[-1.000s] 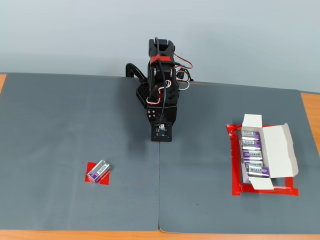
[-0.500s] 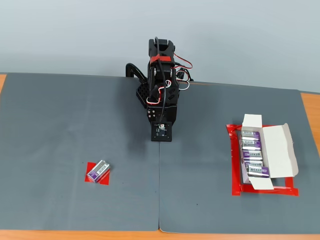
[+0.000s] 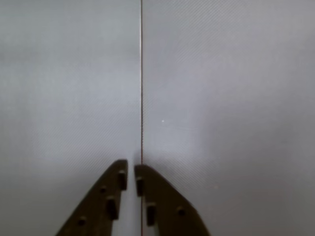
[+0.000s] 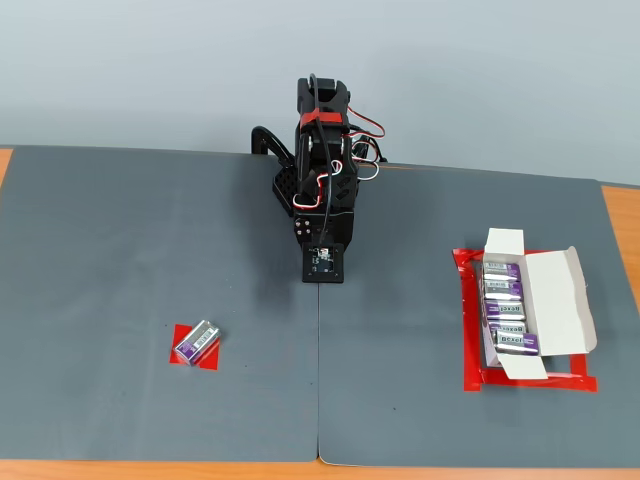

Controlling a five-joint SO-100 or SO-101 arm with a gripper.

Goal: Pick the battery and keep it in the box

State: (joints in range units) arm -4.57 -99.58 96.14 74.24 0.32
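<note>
The battery (image 4: pixel 197 341) was a small rectangular block, purple along one side and silver-white on the other, with a printed label too small to read. It lay tilted on a flat red tape patch (image 4: pixel 196 355) on the grey mat (image 4: pixel 120 250), toward the left front of the desk (image 4: pixel 620 215) in the fixed view, well apart from the arm (image 4: pixel 322 185).

The box (image 4: pixel 545 310) was a white carton with its flaps folded out, sitting far right inside a red tape outline (image 4: pixel 470 330). Several purple-and-silver batteries (image 4: pixel 505 305) lay in a row inside it.

In the wrist view the claw (image 3: pixel 131 173) pointed at bare mat along a seam (image 3: pixel 141 73), its two dark fingers (image 3: pixel 106 201) nearly pressed together with only a thin slit between the tips, holding nothing.
</note>
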